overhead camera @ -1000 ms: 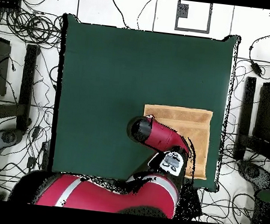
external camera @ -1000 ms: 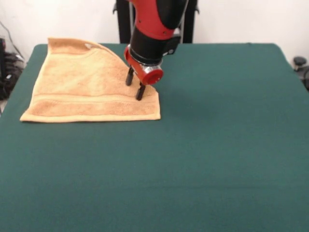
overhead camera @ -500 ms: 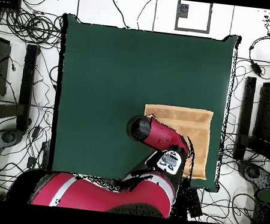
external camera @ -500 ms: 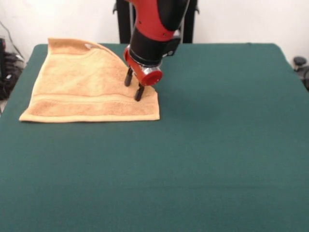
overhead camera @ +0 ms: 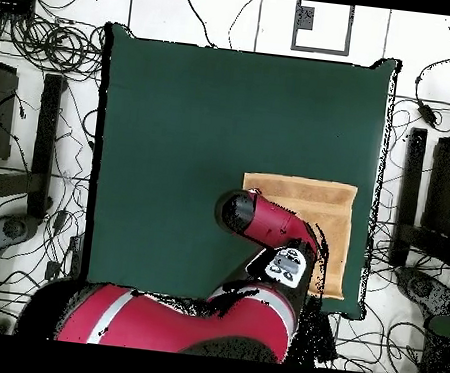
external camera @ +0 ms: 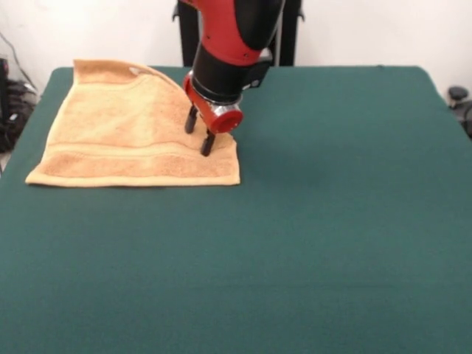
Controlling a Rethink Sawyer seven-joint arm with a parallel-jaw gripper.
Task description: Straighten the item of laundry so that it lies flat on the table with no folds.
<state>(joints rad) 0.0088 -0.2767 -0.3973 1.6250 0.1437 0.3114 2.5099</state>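
The item of laundry, a tan towel [external camera: 118, 133], lies at the table's [external camera: 332, 221] far left corner in the front view. Its near edge and woven band lie flat, while its far right part slants down from a raised fold near the white tag [external camera: 135, 71]. My gripper [external camera: 198, 133] stands open with both fingertips pressed down on the towel close to its right edge. In the overhead view the towel [overhead camera: 318, 200] sits at the table's [overhead camera: 196, 121] lower right, and the red arm [overhead camera: 265, 224] covers its left part and hides the gripper.
The towel's left edge lies close to the table's left edge in the front view. Cables [overhead camera: 44, 43] and dark equipment [overhead camera: 448, 190] surround the table in the overhead view. Green cloth stretches wide to the right of and in front of the towel.
The gripper has shifted slightly left, dragging the towel with it. The towel's near right corner has slid a little to the left.
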